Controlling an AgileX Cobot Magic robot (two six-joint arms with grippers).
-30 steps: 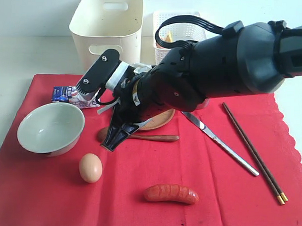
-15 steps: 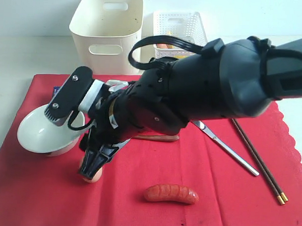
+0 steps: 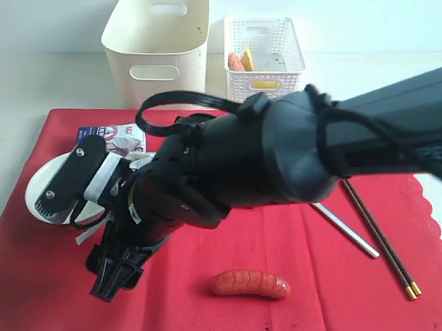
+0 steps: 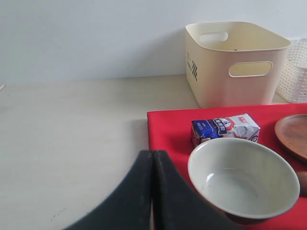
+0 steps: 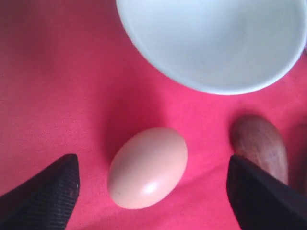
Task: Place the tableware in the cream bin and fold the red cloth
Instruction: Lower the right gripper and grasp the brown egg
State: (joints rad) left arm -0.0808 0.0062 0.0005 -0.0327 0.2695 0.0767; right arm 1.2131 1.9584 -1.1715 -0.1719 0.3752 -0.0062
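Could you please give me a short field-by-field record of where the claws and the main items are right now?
Right claw: open, astride the egg, apart from it
Left claw: shut, holding nothing
Bowl: upright on the red cloth, beside the egg
Cream bin: beyond the cloth, on the table
Also on cloth: sausage, knife, chopsticks

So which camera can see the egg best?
The right wrist view: the egg lies whole and close up on the red cloth, with nothing covering it. In the exterior view the right arm hides it. The left wrist view doesn't show it.
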